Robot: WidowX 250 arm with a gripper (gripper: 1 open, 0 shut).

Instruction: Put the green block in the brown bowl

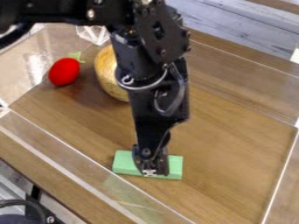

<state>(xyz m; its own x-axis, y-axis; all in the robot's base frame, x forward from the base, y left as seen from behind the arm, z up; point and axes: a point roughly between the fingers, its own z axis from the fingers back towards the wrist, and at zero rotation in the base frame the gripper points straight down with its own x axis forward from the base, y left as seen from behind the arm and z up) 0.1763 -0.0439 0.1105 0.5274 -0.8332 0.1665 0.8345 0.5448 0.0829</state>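
One green block lies flat near the wooden worktop's front edge. The end effector sits directly over it; its grip state is unclear. One brown bowl and one red toy fruit stand behind. No writing is legible.

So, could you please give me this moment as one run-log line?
gripper: down over green block, jaws unclear | green block: flat on table, not lifted | brown bowl: behind arm, no block inside

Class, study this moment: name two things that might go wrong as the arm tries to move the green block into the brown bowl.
1. The green block lies flat near the table's front edge; the gripper might nudge it away.
2. The brown bowl sits behind the arm, partly hidden, beside a red toy; a carried block could miss the bowl.
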